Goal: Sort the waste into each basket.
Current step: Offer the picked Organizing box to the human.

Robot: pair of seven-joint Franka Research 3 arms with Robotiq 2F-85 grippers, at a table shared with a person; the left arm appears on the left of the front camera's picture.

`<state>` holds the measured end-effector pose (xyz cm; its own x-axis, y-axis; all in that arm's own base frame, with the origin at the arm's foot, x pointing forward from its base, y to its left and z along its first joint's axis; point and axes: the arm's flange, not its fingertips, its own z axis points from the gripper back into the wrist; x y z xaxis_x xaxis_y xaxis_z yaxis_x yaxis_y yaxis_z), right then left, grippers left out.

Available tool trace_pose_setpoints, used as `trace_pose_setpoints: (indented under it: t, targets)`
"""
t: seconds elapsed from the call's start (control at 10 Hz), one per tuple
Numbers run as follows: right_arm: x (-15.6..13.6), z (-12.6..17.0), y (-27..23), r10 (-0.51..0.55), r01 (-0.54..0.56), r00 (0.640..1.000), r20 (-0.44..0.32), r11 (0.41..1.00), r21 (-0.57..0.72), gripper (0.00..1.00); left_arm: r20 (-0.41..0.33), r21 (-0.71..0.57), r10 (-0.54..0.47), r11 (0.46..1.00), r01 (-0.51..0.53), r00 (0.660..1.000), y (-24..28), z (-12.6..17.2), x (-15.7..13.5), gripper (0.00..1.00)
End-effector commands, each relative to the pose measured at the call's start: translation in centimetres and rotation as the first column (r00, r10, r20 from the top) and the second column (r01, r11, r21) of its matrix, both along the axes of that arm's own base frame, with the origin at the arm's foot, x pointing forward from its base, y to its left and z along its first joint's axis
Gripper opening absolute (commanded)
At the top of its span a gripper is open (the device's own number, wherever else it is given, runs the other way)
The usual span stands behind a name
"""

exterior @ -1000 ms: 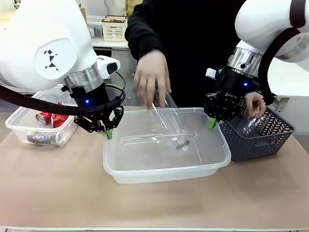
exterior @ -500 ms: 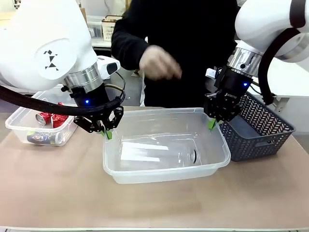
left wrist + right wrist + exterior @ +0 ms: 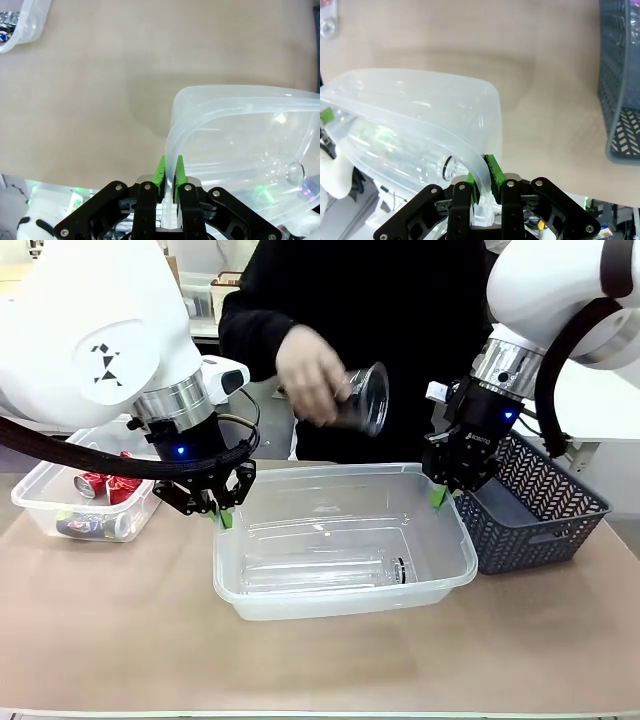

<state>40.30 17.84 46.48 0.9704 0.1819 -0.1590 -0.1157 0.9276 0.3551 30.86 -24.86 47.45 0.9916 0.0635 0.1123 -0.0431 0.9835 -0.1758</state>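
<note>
Pinching opposite rims of the clear tub (image 3: pixel 440 575): left gripper (image 3: pixel 169 172), right gripper (image 3: pixel 482 176).

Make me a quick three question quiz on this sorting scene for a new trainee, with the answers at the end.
1. True or false: both grippers are clamped on the rim of the middle tub.
2. What is the person's hand holding above that tub?
A. a red can
B. a clear cup
C. a blue basket
3. Fill in: a clear ______ lies on its side in the middle tub.

Key
1. True: the left gripper pinches the rim at one corner, the right gripper at another.
2. B
3. bottle
</note>
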Motion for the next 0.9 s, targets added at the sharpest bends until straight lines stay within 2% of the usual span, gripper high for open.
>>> trace_pose_setpoints:
  t: [0.0, 0.8]
  targets:
    - [-0.34, 0.47, 0.14, 0.000, -0.001, 1.000, 0.009, 1.000, 0.016, 0.00, -0.001, 0.004, 0.019, 1.000, -0.019, 1.000, -0.02, -0.23, -0.20, 0.00]
    - [-0.34, 0.47, 0.14, 0.000, -0.001, 1.000, 0.009, 1.000, 0.016, 0.00, -0.001, 0.004, 0.019, 1.000, -0.019, 1.000, -0.02, -0.23, -0.20, 0.00]
